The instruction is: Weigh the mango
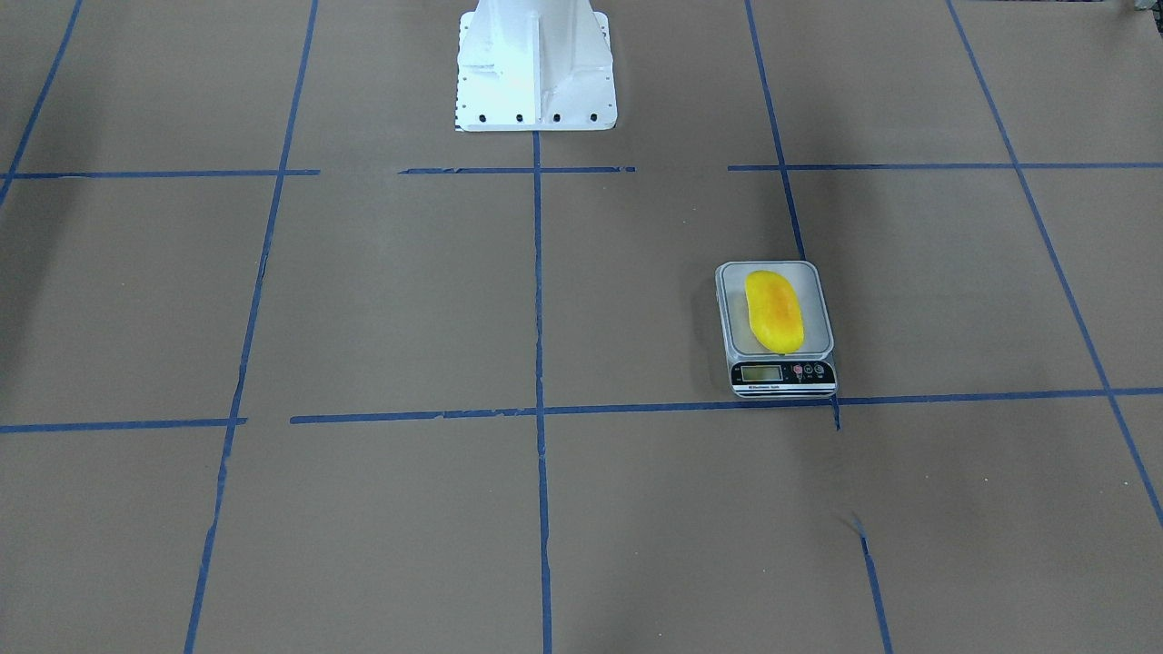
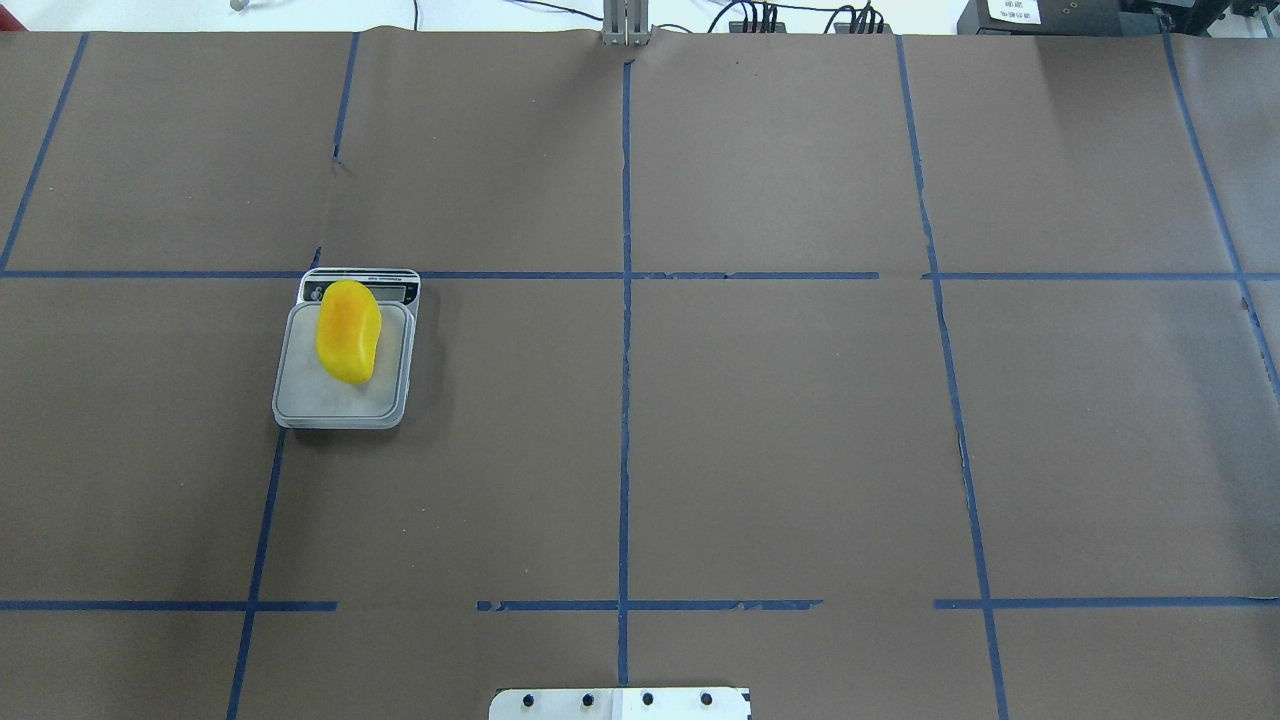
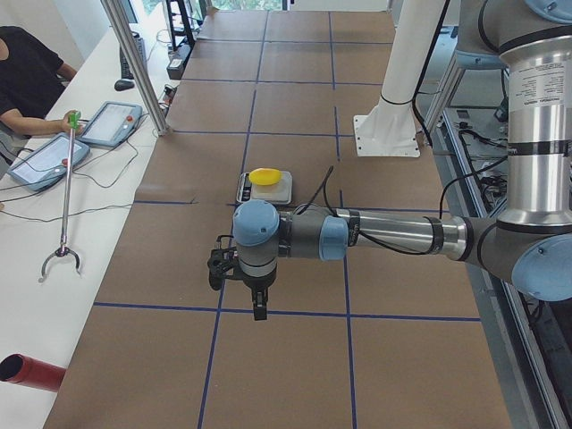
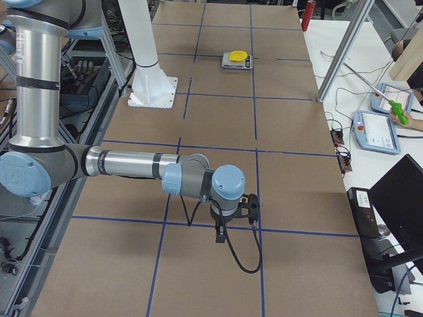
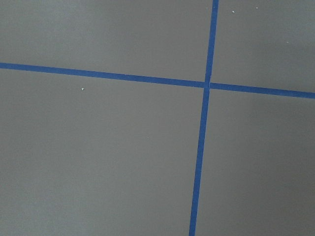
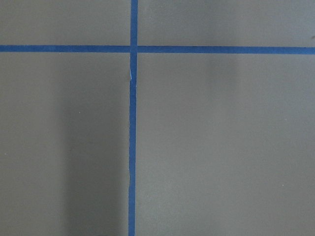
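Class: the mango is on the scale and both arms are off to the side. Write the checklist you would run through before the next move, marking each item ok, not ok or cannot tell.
1. Mango rests on the scale: ok.
2. Mango lies inside the platform's edges: ok in the front-facing view, though it is close to the display side.
3. Display can be read: cannot tell, the digits are too small.
4. Nothing else touches the mango or scale: ok. The left end effector and right end effector are both far from it.
5. End effectors open and ready: cannot tell, as they show only in the side views.
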You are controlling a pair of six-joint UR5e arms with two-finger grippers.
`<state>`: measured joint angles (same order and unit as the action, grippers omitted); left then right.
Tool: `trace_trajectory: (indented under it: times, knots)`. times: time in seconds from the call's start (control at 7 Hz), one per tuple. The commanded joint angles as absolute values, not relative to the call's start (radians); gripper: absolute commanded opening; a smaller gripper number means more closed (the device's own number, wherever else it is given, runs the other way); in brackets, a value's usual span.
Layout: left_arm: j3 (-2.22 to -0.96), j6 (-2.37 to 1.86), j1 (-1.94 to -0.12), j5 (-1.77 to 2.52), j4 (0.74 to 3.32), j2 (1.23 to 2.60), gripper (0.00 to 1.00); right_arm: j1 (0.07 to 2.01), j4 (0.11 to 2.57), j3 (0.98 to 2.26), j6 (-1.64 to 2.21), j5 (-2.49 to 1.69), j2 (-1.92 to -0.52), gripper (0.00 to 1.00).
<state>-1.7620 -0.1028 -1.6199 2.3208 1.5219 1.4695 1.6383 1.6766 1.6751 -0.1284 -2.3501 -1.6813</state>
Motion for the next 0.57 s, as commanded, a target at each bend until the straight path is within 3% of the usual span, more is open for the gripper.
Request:
trace_trajectory:
  times: [0.0, 0.43]
  knots:
    - [-1.767, -0.103, -1.626, 2.322, 1.519, 1.468, 1.00, 1.638, 1.677, 1.675, -0.129, -2.350, -1.681, 1.00]
    - [-1.749, -0.101, -1.624, 2.324, 1.529, 1.474, 1.00, 1.638, 1.677, 1.675, -0.127, -2.350, -1.681, 1.00]
